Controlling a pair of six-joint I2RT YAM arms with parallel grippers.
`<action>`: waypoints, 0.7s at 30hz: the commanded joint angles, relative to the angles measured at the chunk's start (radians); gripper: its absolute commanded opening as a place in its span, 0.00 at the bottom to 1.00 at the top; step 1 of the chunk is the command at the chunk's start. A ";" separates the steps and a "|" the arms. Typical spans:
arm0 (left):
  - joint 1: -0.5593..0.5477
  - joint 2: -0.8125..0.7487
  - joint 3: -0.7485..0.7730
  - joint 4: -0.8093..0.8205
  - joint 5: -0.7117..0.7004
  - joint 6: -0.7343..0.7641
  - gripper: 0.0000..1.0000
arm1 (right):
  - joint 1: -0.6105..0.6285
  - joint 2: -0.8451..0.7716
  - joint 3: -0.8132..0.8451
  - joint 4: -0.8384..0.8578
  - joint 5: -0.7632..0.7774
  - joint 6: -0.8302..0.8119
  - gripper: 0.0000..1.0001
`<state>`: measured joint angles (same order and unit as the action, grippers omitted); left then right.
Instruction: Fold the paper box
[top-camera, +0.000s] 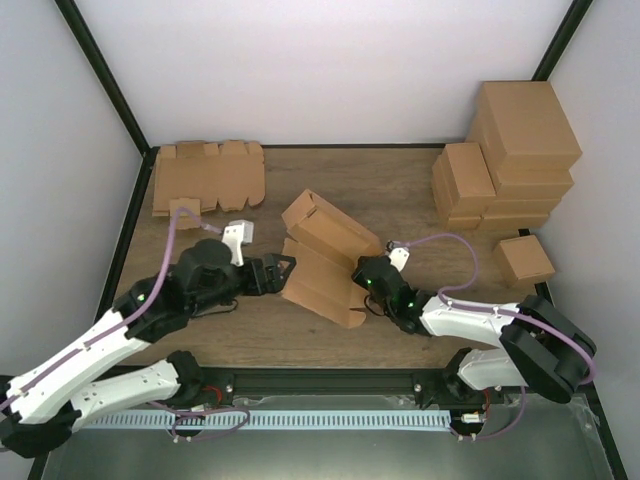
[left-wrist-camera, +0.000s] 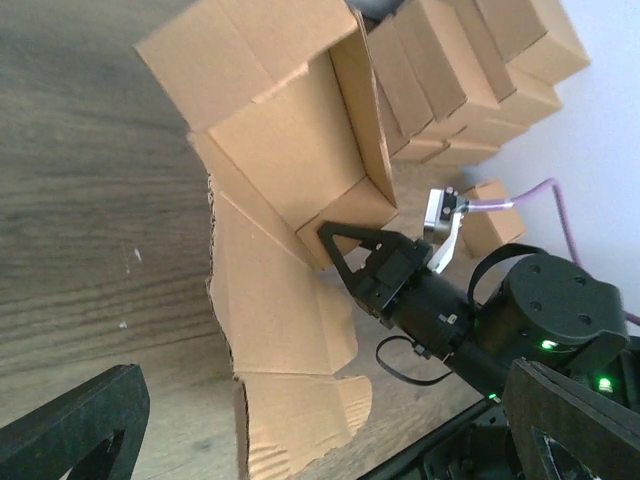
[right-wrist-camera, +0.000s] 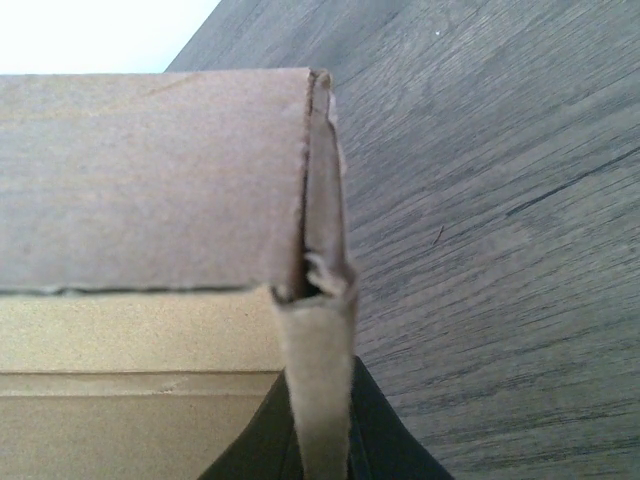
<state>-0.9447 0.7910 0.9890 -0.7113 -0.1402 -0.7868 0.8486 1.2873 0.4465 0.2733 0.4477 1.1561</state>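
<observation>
Near the front edge of the worktop (top-camera: 400, 205), the two arms reach inward toward each other. The left pincer (top-camera: 278, 272) stands wide, just beside the left edge of the paper box (top-camera: 322, 262). In the left wrist view, its dark fingers (left-wrist-camera: 70, 425) sit far apart at the bottom corners and hold nothing. The right pincer (top-camera: 360, 290) is clamped narrow on a thin upright wall at the box's right side. In its own camera, the cardboard edge (right-wrist-camera: 318, 400) runs up from between the dark pads (right-wrist-camera: 382, 445).

The box lies mid-worktop between the pincers, half formed, with creased panels raised at angles and one flap flat on the wood. Farther back on the left lies a pile of flat cardboard blanks (top-camera: 207, 177). On the right, a small box (top-camera: 524, 259) sits alone, with stacked brown boxes (top-camera: 510, 150) behind it.
</observation>
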 joint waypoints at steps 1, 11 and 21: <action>0.020 0.093 0.018 0.037 0.090 -0.027 1.00 | 0.016 -0.020 0.035 -0.029 0.093 -0.020 0.01; 0.155 0.162 -0.049 0.069 0.200 -0.026 0.76 | 0.029 -0.064 0.020 -0.044 0.112 -0.029 0.01; 0.201 0.154 -0.109 0.178 0.281 0.035 0.51 | 0.030 -0.083 0.004 -0.031 0.103 -0.039 0.01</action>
<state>-0.7494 0.9478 0.8776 -0.6029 0.1089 -0.7868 0.8684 1.2213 0.4465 0.2340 0.5026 1.1164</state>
